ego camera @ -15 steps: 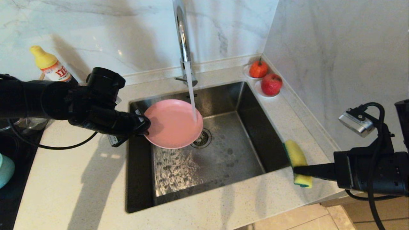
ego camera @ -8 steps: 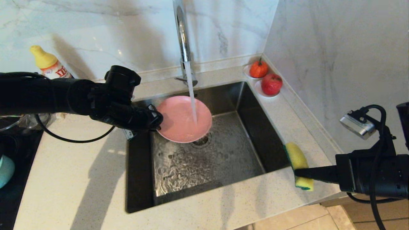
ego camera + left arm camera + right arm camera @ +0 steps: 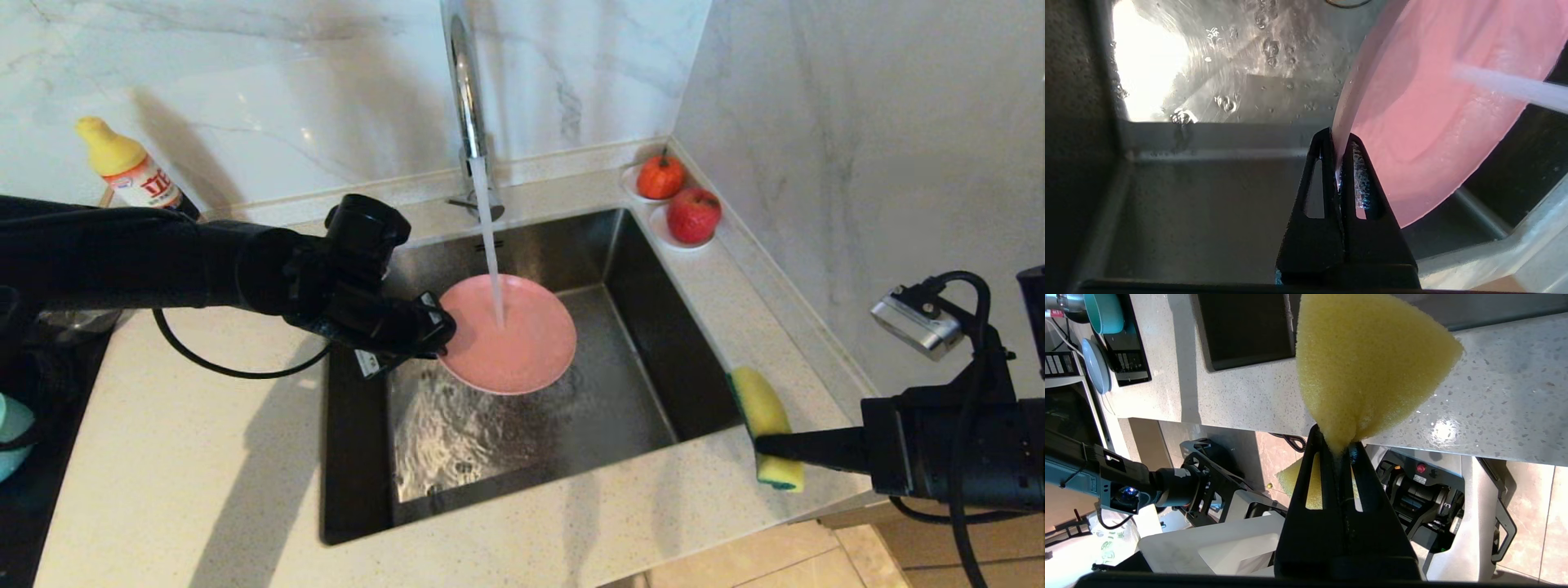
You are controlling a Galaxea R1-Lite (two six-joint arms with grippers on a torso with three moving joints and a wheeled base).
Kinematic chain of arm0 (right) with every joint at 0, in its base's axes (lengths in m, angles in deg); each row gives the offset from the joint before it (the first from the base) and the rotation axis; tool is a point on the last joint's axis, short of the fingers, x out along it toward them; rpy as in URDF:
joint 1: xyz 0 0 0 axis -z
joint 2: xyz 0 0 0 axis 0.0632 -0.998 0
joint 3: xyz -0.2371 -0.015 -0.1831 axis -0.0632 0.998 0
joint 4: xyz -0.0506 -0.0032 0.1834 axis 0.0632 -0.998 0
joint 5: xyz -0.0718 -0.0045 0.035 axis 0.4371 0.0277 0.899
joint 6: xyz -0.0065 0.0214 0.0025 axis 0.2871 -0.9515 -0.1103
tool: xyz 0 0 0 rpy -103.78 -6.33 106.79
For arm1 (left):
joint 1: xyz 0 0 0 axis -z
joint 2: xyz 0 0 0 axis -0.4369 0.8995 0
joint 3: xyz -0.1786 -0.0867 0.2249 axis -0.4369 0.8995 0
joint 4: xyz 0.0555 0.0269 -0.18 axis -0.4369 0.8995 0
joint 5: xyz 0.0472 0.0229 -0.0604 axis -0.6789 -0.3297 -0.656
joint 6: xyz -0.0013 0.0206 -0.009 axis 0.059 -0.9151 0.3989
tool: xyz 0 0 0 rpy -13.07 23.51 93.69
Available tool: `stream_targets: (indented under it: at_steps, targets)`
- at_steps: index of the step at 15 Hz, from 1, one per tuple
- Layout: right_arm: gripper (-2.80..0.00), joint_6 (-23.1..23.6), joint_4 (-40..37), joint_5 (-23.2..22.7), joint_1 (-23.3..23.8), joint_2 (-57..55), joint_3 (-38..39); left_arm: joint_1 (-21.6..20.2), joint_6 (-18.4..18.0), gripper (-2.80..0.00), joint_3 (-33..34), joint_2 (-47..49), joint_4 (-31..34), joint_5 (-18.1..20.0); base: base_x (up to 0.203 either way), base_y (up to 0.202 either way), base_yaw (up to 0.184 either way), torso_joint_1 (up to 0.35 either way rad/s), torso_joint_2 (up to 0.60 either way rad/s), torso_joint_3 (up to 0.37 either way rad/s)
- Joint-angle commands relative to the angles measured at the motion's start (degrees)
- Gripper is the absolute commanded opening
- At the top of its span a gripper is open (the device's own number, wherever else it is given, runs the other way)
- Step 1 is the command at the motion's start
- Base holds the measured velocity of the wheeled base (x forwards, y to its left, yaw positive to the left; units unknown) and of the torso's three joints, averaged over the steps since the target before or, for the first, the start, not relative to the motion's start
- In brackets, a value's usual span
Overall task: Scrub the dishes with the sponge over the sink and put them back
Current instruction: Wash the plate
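While the left claw [image 3: 437,331] pinches the near rim of the pink plate [image 3: 510,333], its two fingers pressed onto the edge as the left wrist view shows, the plate hangs tilted over the sink [image 3: 620,343] with the tap [image 3: 467,98] stream landing on its face.

Item, right claw [image 3: 763,445]: clamped on the sponge [image 3: 763,416], squeezing its middle so the foam flares out; held above the table [image 3: 204,457] edge at the sink's right side, well apart from the plate.

Item, teal bowl [image 3: 12,437]: at the far left edge of the head view, partly visible, not in either claw.

Status, as judged: plate wetting or rinsing under way; sponge not touching it. Whether the plate has been scrubbed cannot be told. Outstanding: returning the plate, and the bowl's turn.
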State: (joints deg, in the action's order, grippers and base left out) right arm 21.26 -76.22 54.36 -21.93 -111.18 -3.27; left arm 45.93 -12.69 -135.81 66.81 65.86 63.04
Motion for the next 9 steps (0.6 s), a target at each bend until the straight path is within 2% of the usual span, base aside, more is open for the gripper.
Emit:
stream_targets:
  at_steps: [1,4,9]
  targets:
    - [-2.8,-0.17,0.07,-0.47,-0.02,0.08,0.29,0.38,0.3,-2.8,0.17,0.21,0.17,0.06,0.0,0.0,0.0,0.0,0.0,0.0]
    - [-2.8,-0.17,0.42,-0.56,0.94,0.43,1.16,1.77,0.38,-2.8,0.35,0.71,0.09,0.32,0.0,0.0,0.0,0.0,0.0,0.0]
    - [-2.8,-0.09,0.78,-1.78,1.69,0.87,1.79,1.77,1.45,-2.8,0.35,0.26,-2.02,0.65,0.0,0.0,0.0,0.0,0.0,0.0]
